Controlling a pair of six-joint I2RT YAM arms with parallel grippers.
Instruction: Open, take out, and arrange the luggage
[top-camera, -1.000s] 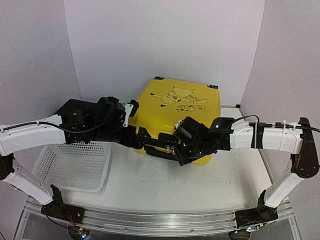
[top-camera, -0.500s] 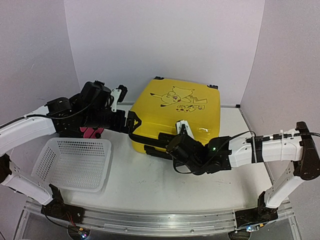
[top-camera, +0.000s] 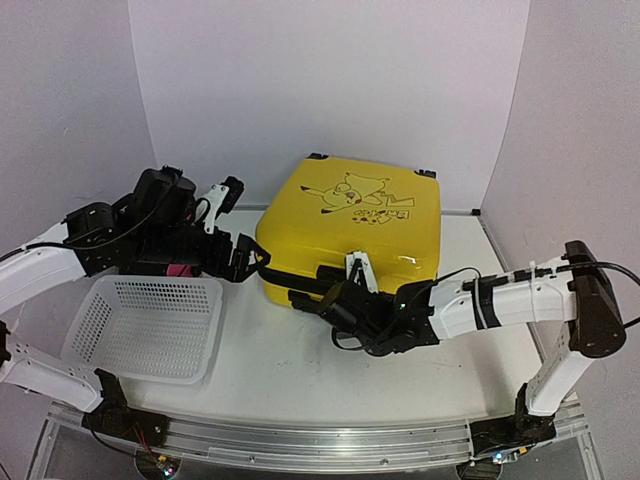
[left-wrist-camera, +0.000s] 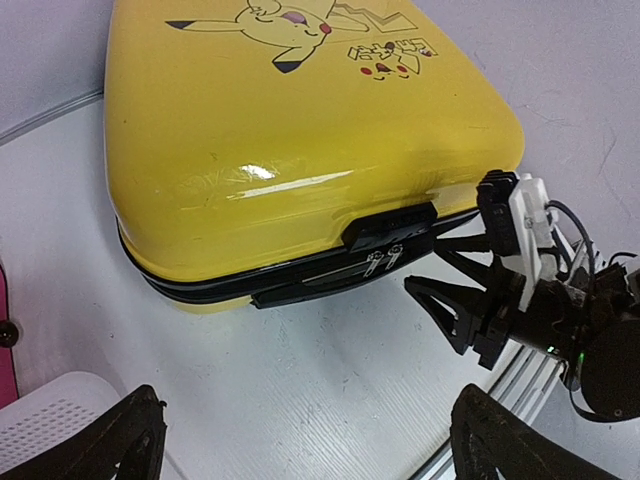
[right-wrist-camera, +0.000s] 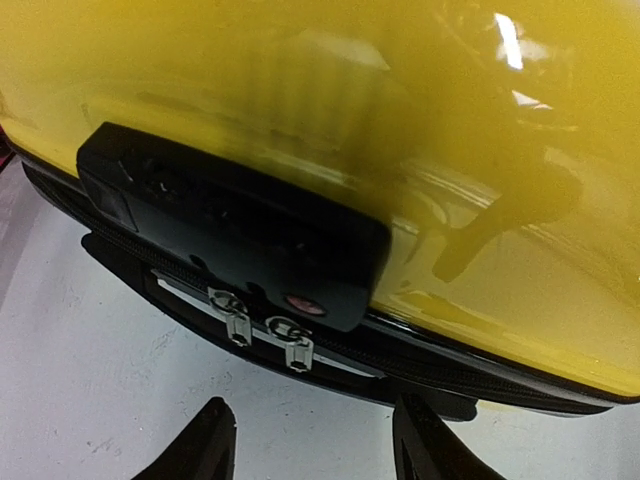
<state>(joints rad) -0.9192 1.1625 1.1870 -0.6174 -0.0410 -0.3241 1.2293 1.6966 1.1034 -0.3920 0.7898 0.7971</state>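
We are starting to open the luggage (top-camera: 350, 225). Our right gripper (right-wrist-camera: 318, 445) is hovering open, empty, near the zipper pulls (right-wrist-camera: 266, 336); next, pinch one. Our left gripper (left-wrist-camera: 310, 440) is open, empty too.

A white mesh basket (top-camera: 145, 335) sits on the left part of a white table (top-camera: 290, 375), its walls flaring outward to a rounded rim. Just past its far rim a small pink thing (top-camera: 178, 270) shows, mostly hidden; the left wrist view catches only a pink sliver of it at the frame's edge. Pale walls (top-camera: 330, 80) enclose the table on three sides, and a metal rail (top-camera: 300, 440) runs along its near edge.
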